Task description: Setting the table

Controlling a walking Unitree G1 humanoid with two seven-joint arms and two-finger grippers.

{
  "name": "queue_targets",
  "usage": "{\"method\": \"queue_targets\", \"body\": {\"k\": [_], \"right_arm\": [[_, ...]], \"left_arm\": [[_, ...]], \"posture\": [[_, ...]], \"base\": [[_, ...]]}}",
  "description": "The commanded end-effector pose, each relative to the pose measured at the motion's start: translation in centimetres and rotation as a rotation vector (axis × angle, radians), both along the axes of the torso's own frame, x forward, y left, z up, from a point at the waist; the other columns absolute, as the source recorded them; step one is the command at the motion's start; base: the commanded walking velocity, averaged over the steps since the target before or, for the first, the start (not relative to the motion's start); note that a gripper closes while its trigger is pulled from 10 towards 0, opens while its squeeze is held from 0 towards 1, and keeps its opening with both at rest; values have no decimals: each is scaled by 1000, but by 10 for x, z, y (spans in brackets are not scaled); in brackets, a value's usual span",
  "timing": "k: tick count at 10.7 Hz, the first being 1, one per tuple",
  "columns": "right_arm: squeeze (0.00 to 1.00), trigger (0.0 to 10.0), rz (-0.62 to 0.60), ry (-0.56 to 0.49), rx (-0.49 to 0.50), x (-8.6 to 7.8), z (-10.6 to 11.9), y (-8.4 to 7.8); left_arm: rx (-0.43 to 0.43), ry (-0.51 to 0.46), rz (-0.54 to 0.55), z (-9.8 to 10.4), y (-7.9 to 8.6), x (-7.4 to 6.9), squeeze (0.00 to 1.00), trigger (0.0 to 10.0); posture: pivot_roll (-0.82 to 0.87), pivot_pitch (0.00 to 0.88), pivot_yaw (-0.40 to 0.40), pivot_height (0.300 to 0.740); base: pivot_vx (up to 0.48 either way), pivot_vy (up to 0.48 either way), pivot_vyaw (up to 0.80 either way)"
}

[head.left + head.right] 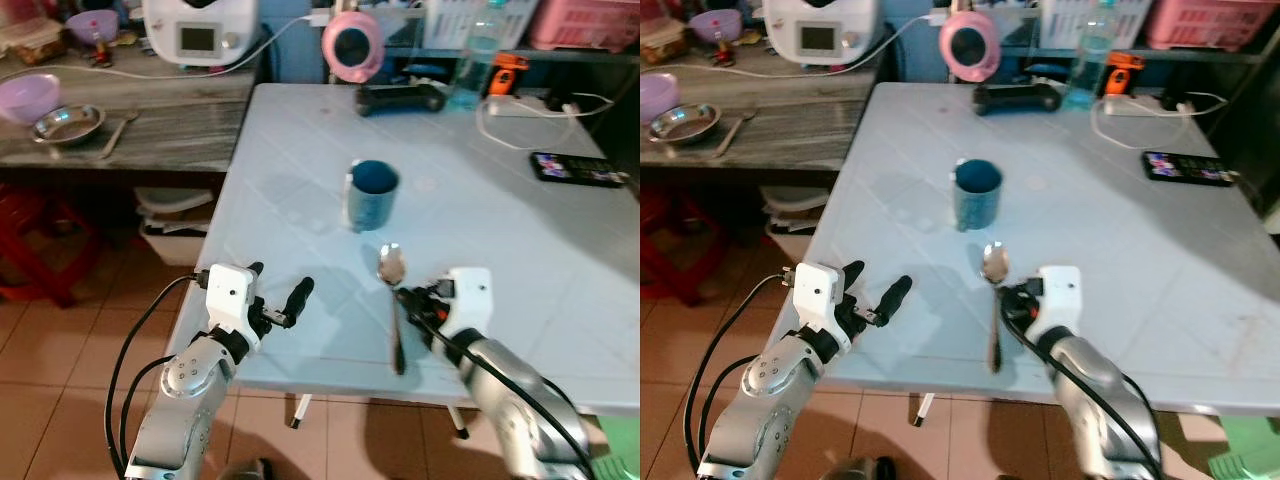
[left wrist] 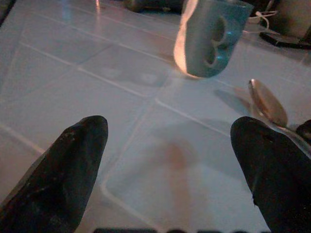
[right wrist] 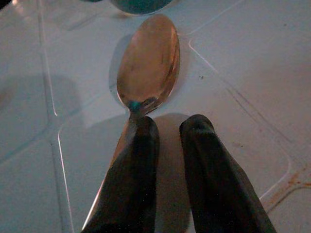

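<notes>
Your spoon (image 1: 391,300) lies flat on the pale bench (image 1: 500,220), just in front of the blue cup (image 1: 373,193). Your right pincer (image 3: 165,145) sits beside its neck, fingers nearly together, one touching the handle. Your left pincer (image 1: 277,300) hovers left of the spoon, fingers apart.

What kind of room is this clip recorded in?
Probably a home kitchen or dining corner: a pale tiled table with a blue mug and a spoon, and beside it a counter holding a steel bowl and a white kitchen appliance.
</notes>
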State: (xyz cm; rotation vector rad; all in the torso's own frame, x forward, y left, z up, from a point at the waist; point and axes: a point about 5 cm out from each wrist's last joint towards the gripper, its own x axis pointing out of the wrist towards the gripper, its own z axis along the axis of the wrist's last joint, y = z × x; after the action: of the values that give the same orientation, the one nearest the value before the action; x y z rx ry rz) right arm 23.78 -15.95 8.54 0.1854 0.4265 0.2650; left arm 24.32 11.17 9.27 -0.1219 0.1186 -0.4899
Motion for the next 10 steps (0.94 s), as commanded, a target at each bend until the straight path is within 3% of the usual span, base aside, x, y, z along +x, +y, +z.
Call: {"method": "queue_targets", "body": {"k": [1, 5, 7, 10], "right_arm": [[1000, 10000, 37, 75, -5, -10, -14, 8], [1000, 10000, 31, -7, -46, -9, 3, 8], [1000, 10000, 54, -92, -58, -2, 15, 17], [1000, 10000, 97, -111, -79, 12, 19, 30]], "left_arm": [[6, -16, 9, 4, 2, 0, 0, 10000], [7, -14, 8, 5, 3, -2, 0, 10000], [7, -15, 1, 6, 2, -2, 0, 10000], [11, -9, -5, 5, 1, -2, 0, 10000]], "posture": [[-24, 61, 50, 740], [-18, 75, 61, 740], [-15, 78, 63, 740], [-11, 84, 66, 740]], "base": [[0, 0, 0], [0, 0, 0], [0, 0, 0], [0, 0, 0]]}}
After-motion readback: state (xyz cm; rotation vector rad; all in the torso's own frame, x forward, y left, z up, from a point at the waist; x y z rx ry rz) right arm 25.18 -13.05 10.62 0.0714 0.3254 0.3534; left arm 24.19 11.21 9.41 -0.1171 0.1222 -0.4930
